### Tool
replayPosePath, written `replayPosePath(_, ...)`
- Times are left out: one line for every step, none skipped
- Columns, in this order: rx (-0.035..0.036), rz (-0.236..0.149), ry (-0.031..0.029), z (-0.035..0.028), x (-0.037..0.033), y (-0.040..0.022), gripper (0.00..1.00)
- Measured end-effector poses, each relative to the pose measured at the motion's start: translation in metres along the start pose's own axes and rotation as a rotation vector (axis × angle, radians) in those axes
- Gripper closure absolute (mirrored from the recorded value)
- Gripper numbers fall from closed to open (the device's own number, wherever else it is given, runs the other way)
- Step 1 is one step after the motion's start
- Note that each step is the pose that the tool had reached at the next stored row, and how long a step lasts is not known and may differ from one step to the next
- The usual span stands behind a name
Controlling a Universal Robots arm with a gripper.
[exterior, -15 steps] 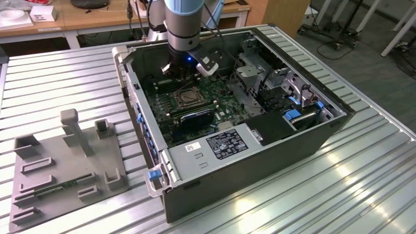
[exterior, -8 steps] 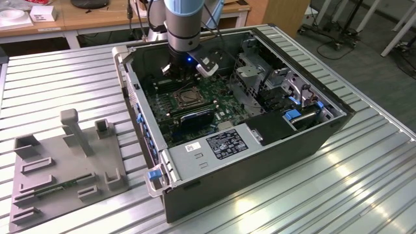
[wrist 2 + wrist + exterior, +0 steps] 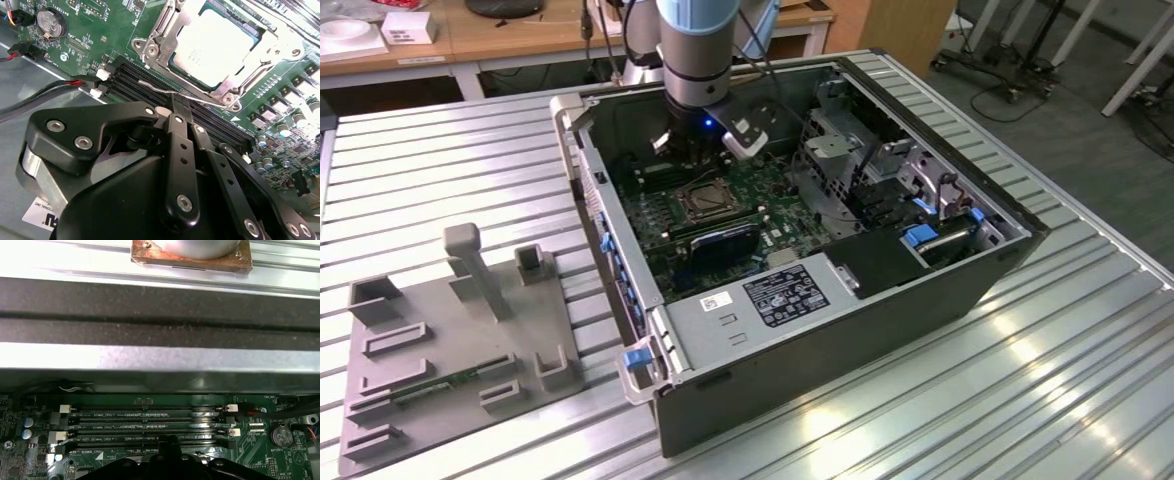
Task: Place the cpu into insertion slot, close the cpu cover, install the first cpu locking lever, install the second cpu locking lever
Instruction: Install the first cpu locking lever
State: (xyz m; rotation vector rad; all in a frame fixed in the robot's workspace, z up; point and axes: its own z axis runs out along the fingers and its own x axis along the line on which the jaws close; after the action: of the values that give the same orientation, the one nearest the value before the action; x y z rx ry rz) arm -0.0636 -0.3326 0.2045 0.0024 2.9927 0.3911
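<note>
The cpu (image 3: 215,45), silvery-beige, lies flat in the insertion slot (image 3: 700,200) on the green motherboard. The cpu cover (image 3: 165,37) is folded down around it, its metal frame bordering the chip. A thin silvery locking lever (image 3: 155,86) runs along the socket's side nearest my gripper, between the frame and the black memory slots. My gripper (image 3: 180,102) has its black fingers (image 3: 177,135) closed together, with the tips at this lever. They do not grip it; I cannot tell whether they touch it. In the exterior view the gripper (image 3: 700,148) hangs inside the open case just behind the socket.
Long black memory slots (image 3: 145,427) lie beside the socket, close to the case wall (image 3: 150,360). A coin battery (image 3: 48,22) and red and black cables (image 3: 50,87) sit nearby. Drive cages (image 3: 894,190) stand at the exterior view's right. A grey fixture (image 3: 454,330) rests on the table outside the case.
</note>
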Motion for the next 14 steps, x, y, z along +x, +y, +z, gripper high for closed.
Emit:
replayPosePath(0.0001,0.000,-0.0001,0.0003,0.0000,-0.0001,0.89)
replayPosePath(0.0001,0.001,-0.0004,0.0007,0.0001,-0.0002,0.89)
replayPosePath(0.0003,0.002,-0.0006,0.0011,0.0001,-0.0003,0.89)
replayPosePath(0.0004,0.003,-0.0007,0.0014,0.0002,-0.0004,0.89)
replayPosePath(0.0005,0.003,-0.0008,0.0017,0.0002,-0.0005,0.89)
replayPosePath(0.0005,0.004,-0.0010,0.0020,0.0002,-0.0005,0.89)
replayPosePath(0.0006,0.004,-0.0010,0.0023,0.0002,-0.0006,0.89)
replayPosePath(0.0007,0.004,-0.0011,0.0025,0.0002,-0.0007,0.89)
replayPosePath(0.0006,0.004,-0.0011,0.0028,0.0001,-0.0007,0.89)
replayPosePath(0.0005,0.004,-0.0011,0.0031,0.0000,-0.0008,0.89)
replayPosePath(0.0005,0.004,-0.0011,0.0034,-0.0001,-0.0009,0.89)
replayPosePath(0.0005,0.004,-0.0012,0.0038,-0.0001,-0.0010,0.89)
replayPosePath(0.0006,0.004,-0.0012,0.0042,-0.0002,-0.0011,0.89)
replayPosePath(0.0005,0.004,-0.0011,0.0046,-0.0002,-0.0012,0.89)
